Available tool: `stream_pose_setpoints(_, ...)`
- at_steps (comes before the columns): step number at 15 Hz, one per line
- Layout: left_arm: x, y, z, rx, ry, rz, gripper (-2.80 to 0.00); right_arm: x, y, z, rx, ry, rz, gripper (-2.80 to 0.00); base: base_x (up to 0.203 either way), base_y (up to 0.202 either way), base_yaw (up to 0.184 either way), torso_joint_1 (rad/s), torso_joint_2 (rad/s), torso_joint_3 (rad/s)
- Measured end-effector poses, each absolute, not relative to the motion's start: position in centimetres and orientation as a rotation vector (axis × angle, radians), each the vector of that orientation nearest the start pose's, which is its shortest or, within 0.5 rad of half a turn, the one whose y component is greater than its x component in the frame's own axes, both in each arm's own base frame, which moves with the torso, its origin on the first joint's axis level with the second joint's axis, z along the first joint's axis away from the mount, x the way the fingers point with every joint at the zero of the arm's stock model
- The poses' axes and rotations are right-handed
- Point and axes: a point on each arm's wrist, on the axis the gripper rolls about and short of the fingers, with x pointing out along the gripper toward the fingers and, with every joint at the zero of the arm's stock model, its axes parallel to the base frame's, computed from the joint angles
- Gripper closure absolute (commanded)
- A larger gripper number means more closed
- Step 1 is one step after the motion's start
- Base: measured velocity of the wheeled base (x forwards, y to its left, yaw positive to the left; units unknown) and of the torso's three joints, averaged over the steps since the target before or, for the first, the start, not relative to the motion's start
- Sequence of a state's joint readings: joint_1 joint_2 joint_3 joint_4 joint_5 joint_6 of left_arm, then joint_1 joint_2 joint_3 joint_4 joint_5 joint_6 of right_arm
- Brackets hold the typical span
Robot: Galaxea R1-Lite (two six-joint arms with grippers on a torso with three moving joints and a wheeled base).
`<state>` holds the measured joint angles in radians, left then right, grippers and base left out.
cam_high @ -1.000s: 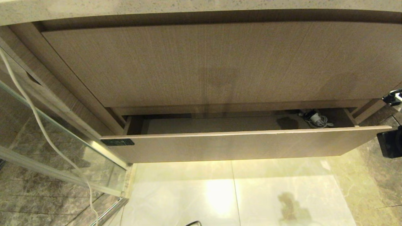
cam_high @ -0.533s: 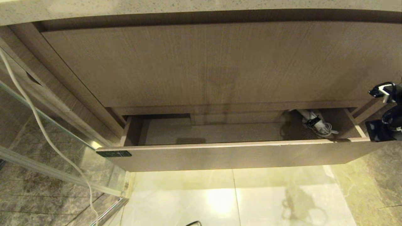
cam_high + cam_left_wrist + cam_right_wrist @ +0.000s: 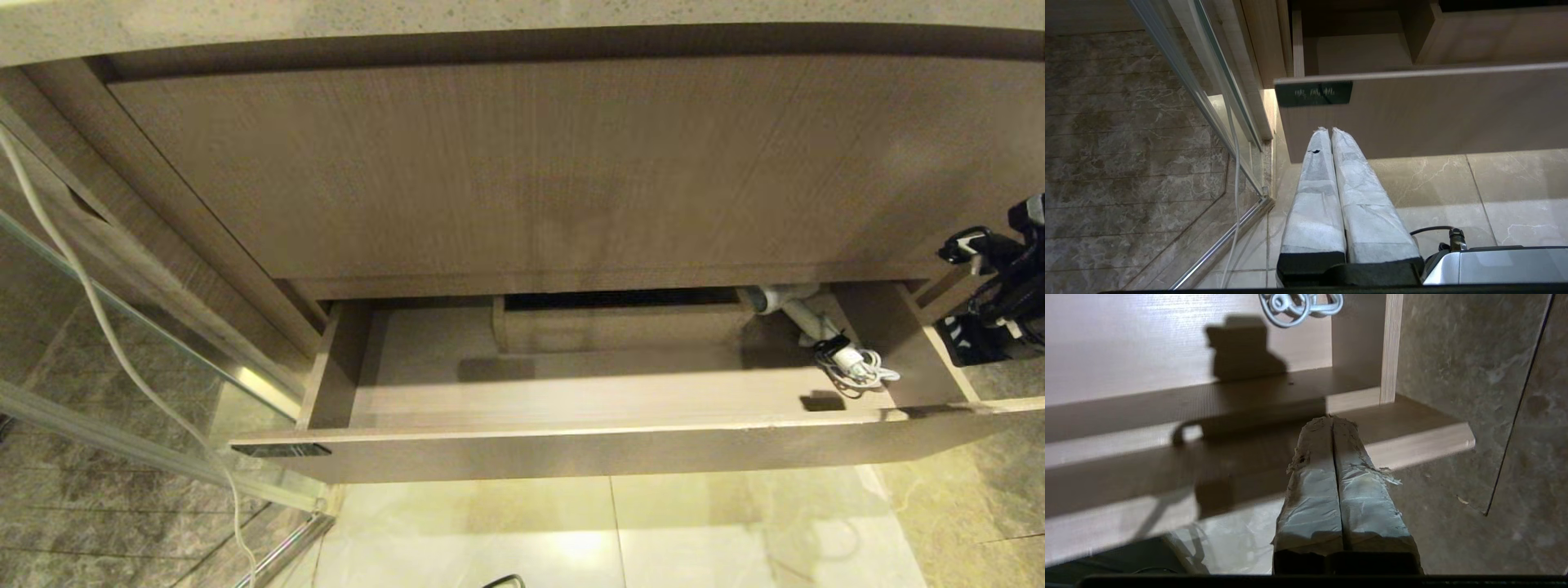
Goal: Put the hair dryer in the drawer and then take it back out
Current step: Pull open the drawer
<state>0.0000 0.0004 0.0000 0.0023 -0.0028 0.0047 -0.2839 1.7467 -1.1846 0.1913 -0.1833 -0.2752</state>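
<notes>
The hair dryer [image 3: 816,331] lies inside the drawer [image 3: 588,449], in its right-hand part, barrel toward the back under the tall wood-grain panel [image 3: 522,163] and bundled cord [image 3: 861,371] toward the front. My right gripper [image 3: 1333,418] sits at the drawer's right end, just at the top edge of the front board, its wrapped fingers [image 3: 1314,473] pressed together with nothing between them — the dryer is apart from them, further in and toward the middle. A second ago the drawer showed only a narrow slot with the cord peeking out; now it stands much further out, its floor and U-shaped cut-out exposed. My left gripper [image 3: 1329,130] hangs parked below the drawer's black label [image 3: 1313,93], fingers also together and empty.
</notes>
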Motion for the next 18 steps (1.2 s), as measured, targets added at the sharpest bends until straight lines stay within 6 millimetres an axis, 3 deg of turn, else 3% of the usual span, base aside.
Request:
stream_pose_setpoints(6,-2.3,0.0,7.5,0.005,0.003,-0.003,0.00,31.6,-10.1,17.3,-0.192,0.871,-0.300,0.00,0.000,0.000,0.000,0.000,0.00,0.000)
stream_pose_setpoints(16,-2.3,0.0,7.5,0.004,0.003,-0.003,0.00,37.3,-11.6,12.5,-0.244,0.904,-0.148,0.00,0.000,0.000,0.000,0.000,0.00,0.000)
stream_pose_setpoints(17,-2.3,0.0,7.5,0.004,0.003,-0.003,0.00,37.6,-11.8,11.9,-0.254,0.918,-0.138,-2.80,0.000,0.000,0.000,0.000,0.00,0.000)
stream_pose_setpoints(18,-2.3,0.0,7.5,0.004,0.003,-0.003,0.00,37.8,-11.9,11.4,-0.273,0.927,-0.127,-2.80,0.000,0.000,0.000,0.000,0.00,0.000)
